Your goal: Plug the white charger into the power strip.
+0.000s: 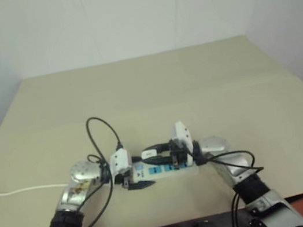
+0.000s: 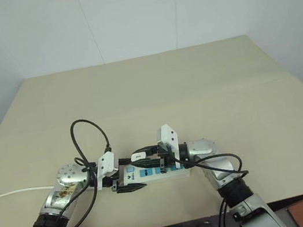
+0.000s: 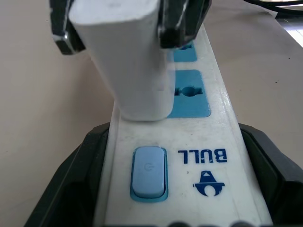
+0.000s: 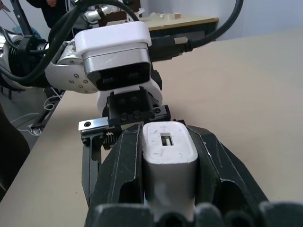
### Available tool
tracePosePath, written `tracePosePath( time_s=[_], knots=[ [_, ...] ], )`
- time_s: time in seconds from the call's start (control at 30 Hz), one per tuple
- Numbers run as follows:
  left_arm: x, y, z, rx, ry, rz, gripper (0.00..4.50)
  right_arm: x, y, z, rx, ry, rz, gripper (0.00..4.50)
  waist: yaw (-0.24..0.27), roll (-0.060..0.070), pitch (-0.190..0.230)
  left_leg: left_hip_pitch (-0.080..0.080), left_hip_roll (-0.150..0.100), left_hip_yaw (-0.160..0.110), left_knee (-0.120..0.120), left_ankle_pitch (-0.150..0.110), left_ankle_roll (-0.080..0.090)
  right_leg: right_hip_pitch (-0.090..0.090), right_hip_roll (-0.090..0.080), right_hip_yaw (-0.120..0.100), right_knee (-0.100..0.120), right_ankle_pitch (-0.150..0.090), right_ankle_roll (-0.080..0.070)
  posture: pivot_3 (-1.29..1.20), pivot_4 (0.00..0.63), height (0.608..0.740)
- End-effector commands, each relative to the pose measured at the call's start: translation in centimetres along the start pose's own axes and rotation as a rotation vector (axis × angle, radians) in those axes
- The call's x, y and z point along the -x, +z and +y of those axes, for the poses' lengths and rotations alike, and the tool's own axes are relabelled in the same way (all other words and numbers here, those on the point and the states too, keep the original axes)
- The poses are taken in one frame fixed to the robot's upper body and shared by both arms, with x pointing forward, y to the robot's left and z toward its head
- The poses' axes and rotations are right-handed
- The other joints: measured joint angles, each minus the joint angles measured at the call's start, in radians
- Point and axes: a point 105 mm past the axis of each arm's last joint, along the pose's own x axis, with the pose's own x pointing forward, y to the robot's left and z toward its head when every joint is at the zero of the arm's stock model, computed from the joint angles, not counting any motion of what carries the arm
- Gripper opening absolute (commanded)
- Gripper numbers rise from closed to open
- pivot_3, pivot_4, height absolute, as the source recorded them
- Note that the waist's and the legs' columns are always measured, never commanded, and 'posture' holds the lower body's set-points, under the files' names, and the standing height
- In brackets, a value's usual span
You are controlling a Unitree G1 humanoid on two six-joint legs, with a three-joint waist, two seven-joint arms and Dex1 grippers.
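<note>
Near the bottom middle of the head view, on the tan table (image 1: 193,82), lies the power strip (image 1: 161,173), long and white with blue sockets. It rests flat, running from left to right across the picture.

At its left end is the left gripper (image 1: 139,177). Its two black fingers (image 3: 71,189) stand wide, one on each long side of the strip, hugging it by the light blue switch (image 3: 149,171). I cannot tell how hard they press.

Coming in from the right is the right gripper (image 1: 157,152). Its fingers are clamped tight on the white charger (image 4: 169,156), one finger on each side of it. In the left wrist view the white charger fills the upper middle of the frame, and its lower end sits down on the top face of the strip, over the blue socket closest to the switch. I cannot tell if its prongs are in the holes.

A thin white cord (image 1: 18,191) runs off to the left edge of the picture from near the left arm
</note>
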Motion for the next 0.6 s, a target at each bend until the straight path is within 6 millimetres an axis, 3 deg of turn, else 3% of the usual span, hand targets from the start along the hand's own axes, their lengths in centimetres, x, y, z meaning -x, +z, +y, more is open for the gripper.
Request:
tracePosePath(
  time_s=[0.03, 0.17, 0.37, 0.6],
  knots=[
    [0.1, -0.8, -0.3, 0.016, 0.004, 0.035, 3.32, -0.1, -0.4, 0.3, 0.021, 0.023, 0.012, 1.12, -0.001, 0.0, 0.0, 0.0, 0.0, 0.0, 0.0, 0.0, 0.0, 0.0, 0.0, 0.0, 0.0, 0.0, 0.0, 0.0, 0.15, 0.74],
    [0.2, -0.8, -0.3, 0.015, 0.007, 0.036, 3.32, 0.9, -1.8, 0.4, 0.018, 0.014, 0.055, 1.12, -0.001, 0.0, 0.0, 0.0, 0.0, 0.0, 0.0, 0.0, 0.0, 0.0, 0.0, 0.0, 0.0, 0.0, 0.0, 0.0, 0.15, 0.74],
    [0.3, -0.8, -0.3, 0.013, 0.011, 0.04, 3.32, 3.3, -5.9, 1.1, -0.031, 0.019, 0.192, 1.12, 0.0, 0.0, -0.001, 0.001, 0.0, 0.0, 0.0, 0.0, 0.0, 0.001, 0.0, 0.0, 0.0, 0.0, 0.0, 0.0, 0.15, 0.74],
    [0.6, -0.8, -0.2, 0.012, 0.018, 0.047, 3.32, 3.7, -7.6, 1.5, -0.073, 0.046, 0.258, 1.12, 0.001, 0.001, -0.005, 0.003, 0.0, 0.0, -0.001, 0.0, 0.0, 0.003, 0.0, 0.0, -0.001, 0.0, 0.0, 0.0, 0.15, 0.74]
  ],
)
